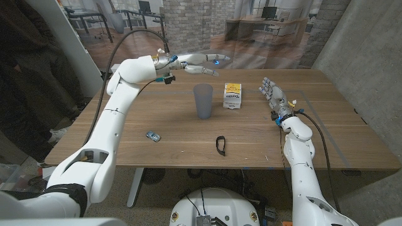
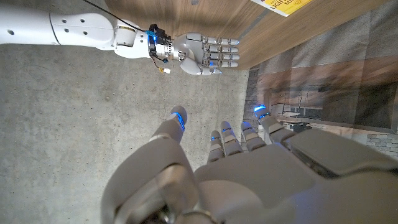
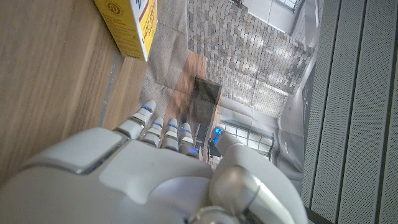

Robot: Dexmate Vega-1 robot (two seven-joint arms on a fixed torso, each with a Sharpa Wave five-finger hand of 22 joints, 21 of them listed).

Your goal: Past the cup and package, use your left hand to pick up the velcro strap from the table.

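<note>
**Colours & patterns on the table**

Table [image 1: 176, 147]: mid-brown wood, long grain streaks. Cup [image 1: 203, 100] near centre: pale blue-grey, translucent, plain. Package [image 1: 233, 96]: white w/ yellow top band & dark print. Velcro strap [image 1: 220, 145] toward front edge: black. Small toy car [image 1: 152, 135] toward front-left: blue-grey. Left hand [image 1: 201, 63] & right hand [image 1: 274, 96]: white/grey shells, blue lights at fingertips. Arms white w/ black cables. Back wall: grey brick pattern.
</note>
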